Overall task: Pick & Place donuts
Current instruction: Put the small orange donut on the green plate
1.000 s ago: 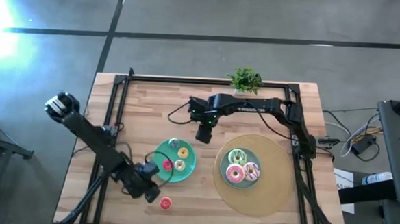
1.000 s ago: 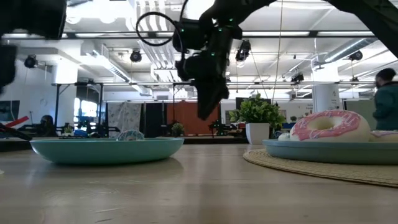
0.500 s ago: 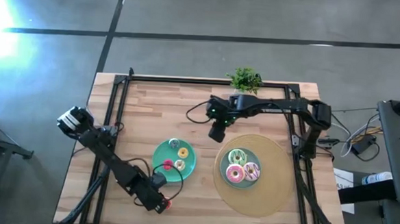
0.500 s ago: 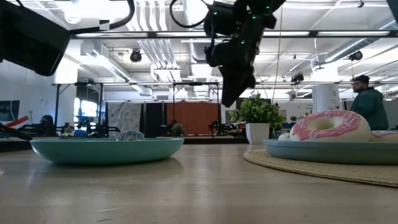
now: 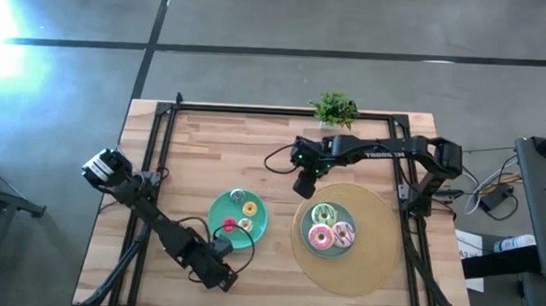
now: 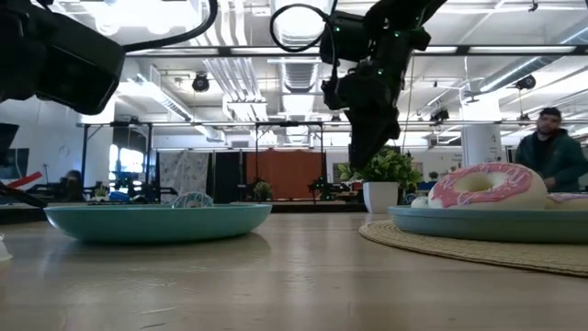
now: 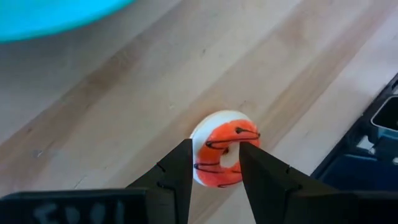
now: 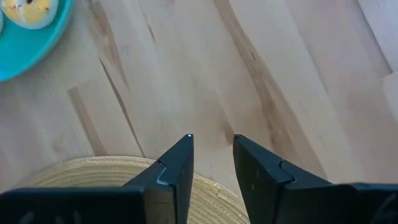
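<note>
An orange-iced donut [image 7: 225, 132] with a white underside lies flat on the wood near the table's near edge. My left gripper [image 7: 216, 144] [image 5: 218, 272] points down over it, open, one finger on each side, and hides it in the high view. The left teal plate [image 5: 216, 204] carries several tiny donuts: bluish [image 5: 237, 196], yellow [image 5: 249, 208], red [image 5: 229, 226]. The right teal plate [image 5: 329, 252] holds the green [image 5: 323, 214], pink [image 5: 320, 236] and white-purple [image 5: 344, 234] donuts. My right gripper [image 5: 304, 186] [image 8: 212, 137] hangs open and empty above the mat's far edge. My left gripper comes at the orange donut from above, pointing down, with its fingertips [image 7: 184, 155] over the ring's two opposite sides. I cannot tell whether they touch it. The donut lies flat on the table.
The right plate sits on a round woven mat [image 5: 377, 224]. A small potted plant [image 5: 334, 109] stands at the far edge. A black frame [image 5: 161, 147] runs along the table's sides. A person [image 6: 549, 152] stands in the room behind. Bare wood lies between the plates and the far edge.
My left gripper has moved from beside the left plate toward the near edge and over the orange donut, which it now covers in the high view. My right gripper has moved toward the table's right, from above the left plate's far side to the mat's far edge.
</note>
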Available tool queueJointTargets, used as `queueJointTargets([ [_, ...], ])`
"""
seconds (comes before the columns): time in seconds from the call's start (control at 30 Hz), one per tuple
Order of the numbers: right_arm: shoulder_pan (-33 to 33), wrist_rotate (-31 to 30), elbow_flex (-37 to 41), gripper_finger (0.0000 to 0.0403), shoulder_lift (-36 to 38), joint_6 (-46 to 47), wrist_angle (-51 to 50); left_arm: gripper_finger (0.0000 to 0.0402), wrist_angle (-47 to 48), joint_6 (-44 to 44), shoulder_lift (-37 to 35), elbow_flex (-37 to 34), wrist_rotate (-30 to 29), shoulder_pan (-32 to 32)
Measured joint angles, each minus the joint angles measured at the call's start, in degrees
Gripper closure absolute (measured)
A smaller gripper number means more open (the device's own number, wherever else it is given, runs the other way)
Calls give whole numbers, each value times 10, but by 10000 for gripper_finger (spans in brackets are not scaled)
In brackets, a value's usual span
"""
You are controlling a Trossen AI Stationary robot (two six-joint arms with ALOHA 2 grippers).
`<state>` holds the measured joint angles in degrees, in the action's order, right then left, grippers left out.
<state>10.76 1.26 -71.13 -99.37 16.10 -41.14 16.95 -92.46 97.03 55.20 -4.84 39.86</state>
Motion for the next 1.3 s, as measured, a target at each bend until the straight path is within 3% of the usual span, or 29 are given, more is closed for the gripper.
queueJointTargets([
  [0.43,0,0,2,296,0,-11,17,300,-11,-9,45,9,13,0],
  [0.57,0,0,2,296,0,-23,20,330,0,7,46,14,15,0],
  [0.7,0,0,2,296,0,-31,34,387,0,13,29,9,13,-2],
  [0.9,4,1,2,296,0,-46,45,400,112,11,-49,7,-36,-19],
  [1.1,11,1,2,296,0,-47,52,401,251,56,-143,0,-108,-107],
  [1.3,13,2,2,296,0,-42,54,401,253,178,-174,-50,-93,-255],
])
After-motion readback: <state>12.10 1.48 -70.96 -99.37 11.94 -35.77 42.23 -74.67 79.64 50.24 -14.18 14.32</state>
